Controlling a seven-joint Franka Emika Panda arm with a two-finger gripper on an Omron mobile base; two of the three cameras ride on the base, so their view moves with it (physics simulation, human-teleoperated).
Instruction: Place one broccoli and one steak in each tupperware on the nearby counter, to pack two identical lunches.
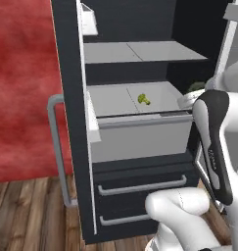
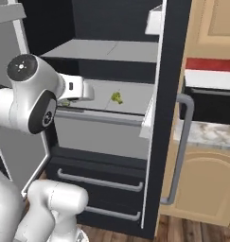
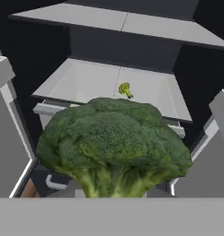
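Broccoli (image 3: pixel 114 147): one large head sits right in front of the hand camera, crown uppermost, pale stalks running down towards the gripper. The fingertips are hidden behind it, so contact cannot be seen directly; the jaws are drawn nearly together, and by its position the head appears to be held between them at the stalk. I judge it gripped, with that reservation.

Handling, as a judgement: light, and firm at the stalk. The crown is bumpy and crumbles under pressure, so it makes a poor seat for flat pads. The stalk just under the crown is the place to hold. The load is top-heavy and could swing or twist in the grip during a fast turn.

A second broccoli (image 1: pixel 144 99) lies small on the pale floor of the fridge's middle shelf (image 1: pixel 115 98), well apart from the first and towards the back; the right base view shows it too (image 2: pixel 117 98).

The arm is held in front of the open fridge at that shelf level, its wrist (image 2: pixel 76 88) still outside the opening. The fridge door (image 2: pixel 166 118) stands open to the right, with its grey handle (image 2: pixel 180 142).

Beyond the door a strip of the marble counter (image 2: pixel 208 134) shows over light wooden cabinets. No tupperware or steak can be made out.
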